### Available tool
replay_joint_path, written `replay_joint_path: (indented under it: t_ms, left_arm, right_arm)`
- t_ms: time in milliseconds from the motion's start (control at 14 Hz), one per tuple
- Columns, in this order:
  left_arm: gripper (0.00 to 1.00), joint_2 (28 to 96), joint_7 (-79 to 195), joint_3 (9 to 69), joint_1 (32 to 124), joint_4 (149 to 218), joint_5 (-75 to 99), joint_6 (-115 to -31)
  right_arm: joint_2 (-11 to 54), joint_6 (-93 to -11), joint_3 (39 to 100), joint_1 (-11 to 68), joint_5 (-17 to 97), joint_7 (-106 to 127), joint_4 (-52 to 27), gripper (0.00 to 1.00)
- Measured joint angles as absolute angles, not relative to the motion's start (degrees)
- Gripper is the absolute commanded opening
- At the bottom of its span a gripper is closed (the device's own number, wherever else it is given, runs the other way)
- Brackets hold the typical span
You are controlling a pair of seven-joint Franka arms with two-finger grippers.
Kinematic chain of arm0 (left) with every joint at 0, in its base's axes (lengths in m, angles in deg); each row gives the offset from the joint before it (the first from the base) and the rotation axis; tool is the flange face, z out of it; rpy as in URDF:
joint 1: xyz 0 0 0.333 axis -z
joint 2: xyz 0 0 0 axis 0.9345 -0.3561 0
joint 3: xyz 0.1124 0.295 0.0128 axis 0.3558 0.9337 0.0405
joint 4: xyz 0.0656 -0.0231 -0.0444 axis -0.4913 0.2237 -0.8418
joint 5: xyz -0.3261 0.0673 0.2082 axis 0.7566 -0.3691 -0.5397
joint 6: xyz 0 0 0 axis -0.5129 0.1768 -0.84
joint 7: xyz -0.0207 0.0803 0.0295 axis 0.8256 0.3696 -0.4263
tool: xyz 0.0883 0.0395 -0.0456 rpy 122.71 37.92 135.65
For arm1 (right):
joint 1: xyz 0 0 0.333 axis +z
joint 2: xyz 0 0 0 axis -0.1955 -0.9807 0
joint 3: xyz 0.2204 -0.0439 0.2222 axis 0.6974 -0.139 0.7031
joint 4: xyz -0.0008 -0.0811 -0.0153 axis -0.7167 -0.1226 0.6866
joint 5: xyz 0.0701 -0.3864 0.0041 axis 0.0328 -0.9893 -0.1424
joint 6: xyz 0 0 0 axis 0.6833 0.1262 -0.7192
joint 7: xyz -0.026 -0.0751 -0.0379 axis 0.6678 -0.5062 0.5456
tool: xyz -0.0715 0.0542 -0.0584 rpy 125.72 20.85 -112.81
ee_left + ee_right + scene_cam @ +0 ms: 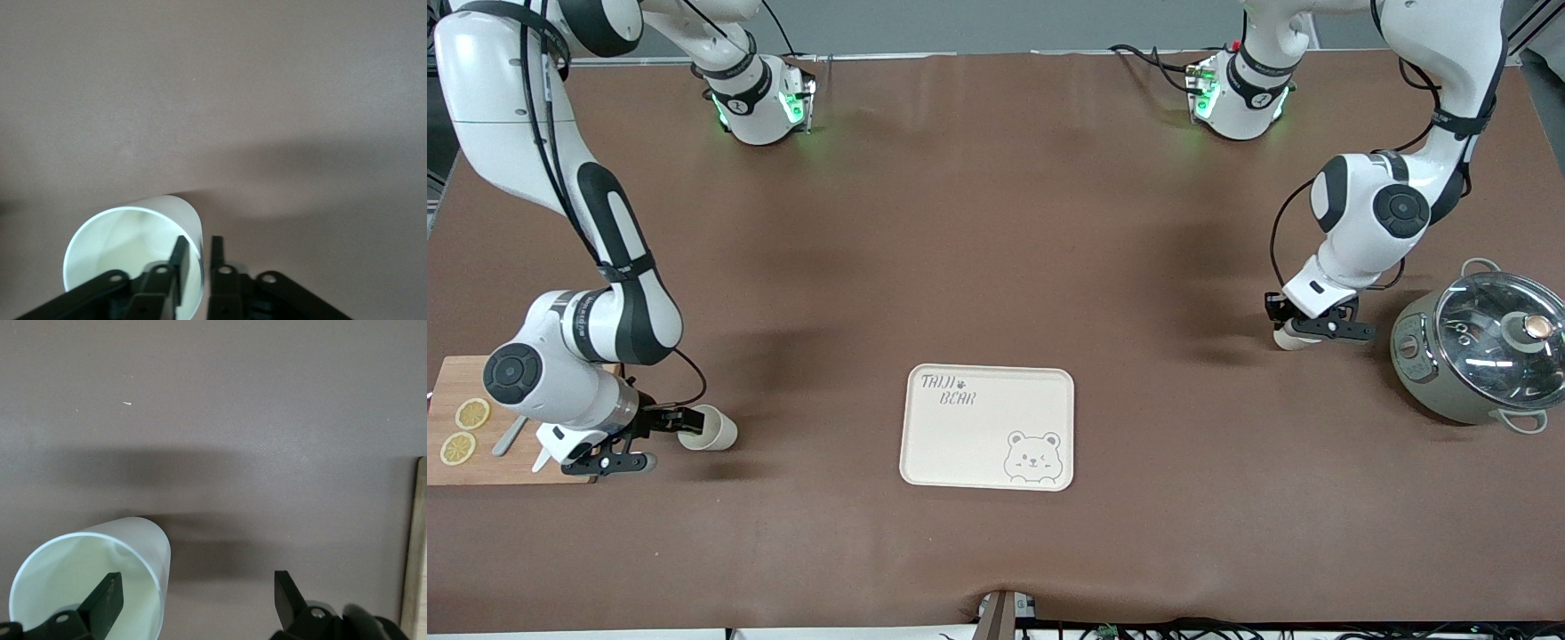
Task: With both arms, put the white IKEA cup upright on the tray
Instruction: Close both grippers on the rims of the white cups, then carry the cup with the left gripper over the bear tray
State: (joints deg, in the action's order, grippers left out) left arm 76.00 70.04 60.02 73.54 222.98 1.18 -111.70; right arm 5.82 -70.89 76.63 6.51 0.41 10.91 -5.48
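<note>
The cream tray (978,444) with "TAIJI BEAR" lettering and a winking bear lies near the table's middle, with nothing on it. Two white cups show. One cup (711,430) stands upright beside the cutting board, toward the right arm's end. My right gripper (671,439) is open at its mouth; in the right wrist view one finger (107,593) sits inside the cup (80,573) and the other outside. The second cup (1288,339) is by the pot. My left gripper (1285,324) is shut on its rim, one finger inside the cup (120,247), gripper (198,243).
A wooden cutting board (489,462) with two lemon slices (471,413) and a knife lies under the right arm's wrist; its edge shows in the right wrist view (413,547). A grey pot with a glass lid (1485,351) stands close beside the left gripper.
</note>
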Motion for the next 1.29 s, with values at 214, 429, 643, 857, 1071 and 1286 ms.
replay_joint_path:
  t_ms: [214, 429, 643, 857, 1071, 1286]
  left_arm:
    - [0.0, 76.2, 70.1, 60.0, 73.5, 223.1, 1.2, -111.8]
    - [0.0, 76.3, 70.1, 60.0, 73.6, 222.8, 1.2, -112.2]
    - [0.0, 76.3, 69.7, 59.9, 74.4, 221.0, 1.2, -112.3]
    - [0.0, 76.2, 66.3, 59.8, 77.1, 218.5, 1.2, -111.9]
    - [0.0, 75.7, 62.2, 59.8, 80.8, 212.4, 1.2, -102.6]
    - [0.0, 75.3, 55.9, 59.7, 83.9, 202.6, -0.6, -89.6]
  right_arm:
    - [5.8, -71.5, 76.7, 6.5, 0.4, 10.9, -5.7, 1.0]
    - [5.8, -72.1, 76.7, 6.6, 0.4, 10.9, -6.0, 1.0]
    - [5.7, -72.4, 76.8, 6.6, 0.4, 10.9, -6.2, 1.0]
    - [5.6, -72.6, 76.8, 6.6, 0.4, 10.9, -6.2, 1.0]
    - [5.3, -72.9, 76.8, 6.6, 0.4, 10.9, -6.2, 1.0]
    - [4.9, -73.2, 76.8, 6.6, 0.4, 10.9, -6.3, 1.0]
